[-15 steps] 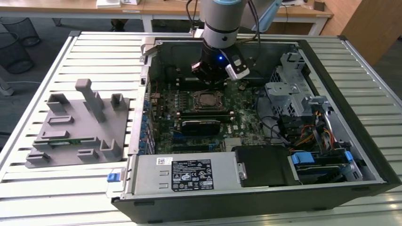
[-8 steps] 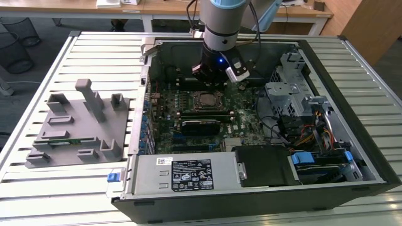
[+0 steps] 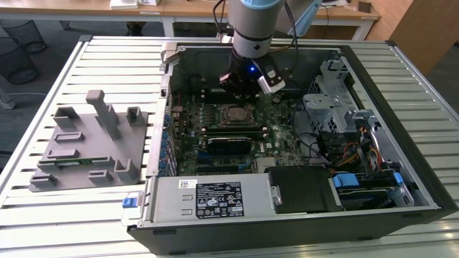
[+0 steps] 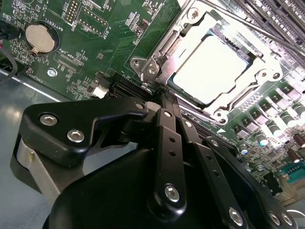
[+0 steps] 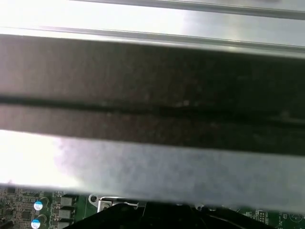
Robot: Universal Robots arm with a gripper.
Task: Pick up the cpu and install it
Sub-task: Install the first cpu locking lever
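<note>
So the cpu [image 4: 215,71] is sitting in the socket frame [image 4: 157,59] on the motherboard [image 4: 95,38], its shiny top blown out to near white in the second wrist view. The gripper [image 4: 164,98] is just short of it, dark linkage arms meeting at a tip near the frame's corner. The fingers look pressed together with nothing between them, though their very ends are mostly hidden behind the linkage. In the exterior view the arm hangs over the open computer case [image 3: 401,161], the gripper [image 3: 240,94] just behind the cpu [image 3: 235,114]. The first wrist view is mostly blurred metal bars.
</note>
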